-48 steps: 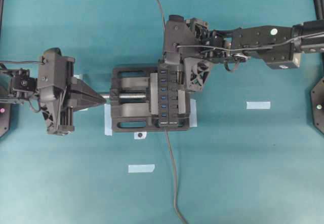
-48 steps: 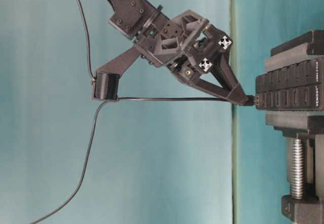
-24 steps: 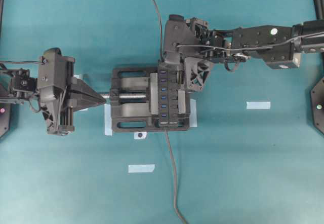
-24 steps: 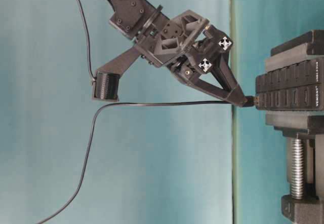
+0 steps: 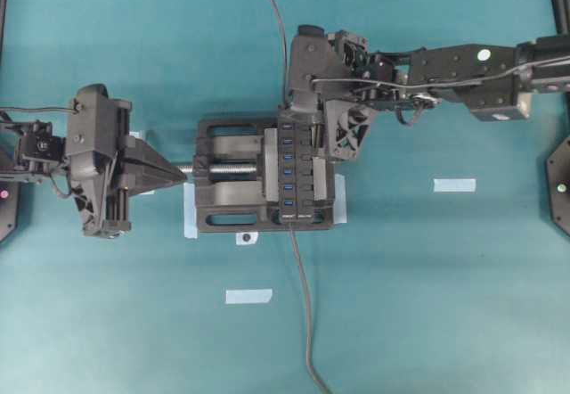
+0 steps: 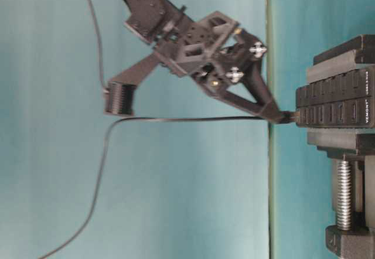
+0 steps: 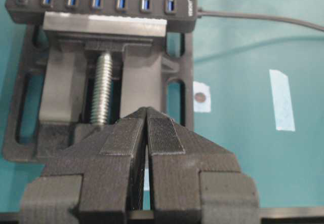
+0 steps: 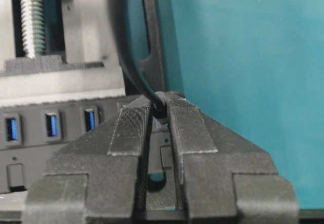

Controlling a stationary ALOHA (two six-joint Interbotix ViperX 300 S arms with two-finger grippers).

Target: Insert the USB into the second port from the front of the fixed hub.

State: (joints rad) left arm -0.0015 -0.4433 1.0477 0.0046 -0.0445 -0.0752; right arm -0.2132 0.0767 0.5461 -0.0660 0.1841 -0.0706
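At the left, the left gripper [image 5: 181,172] is seen with its pads pressed together on nothing, its tip just beside the end of the silver screw [image 5: 233,169] of the single black vise [image 5: 227,211]; no change is noted there against the earlier views. In the vise the one fixed hub [image 5: 299,180] is clamped, and six blue ports are counted along it in the left wrist view. The USB [image 6: 287,117] is found at the hub's far end, touching its end face in the table-level view; whether it is seated cannot be told. It is pinched in the nearly closed jaws of the right gripper [image 6: 280,115], which have been drawn slightly tighter within the last second. The long cable [image 6: 176,119], a second ago caught against the wrist camera housing [image 6: 120,99], has dropped clear and now hangs slack below it. The grip is therefore judged firmer and the drag on the plug relieved, which should help alignment. Two cables are counted, the second being the hub's own lead [image 5: 303,314], and two grippers.
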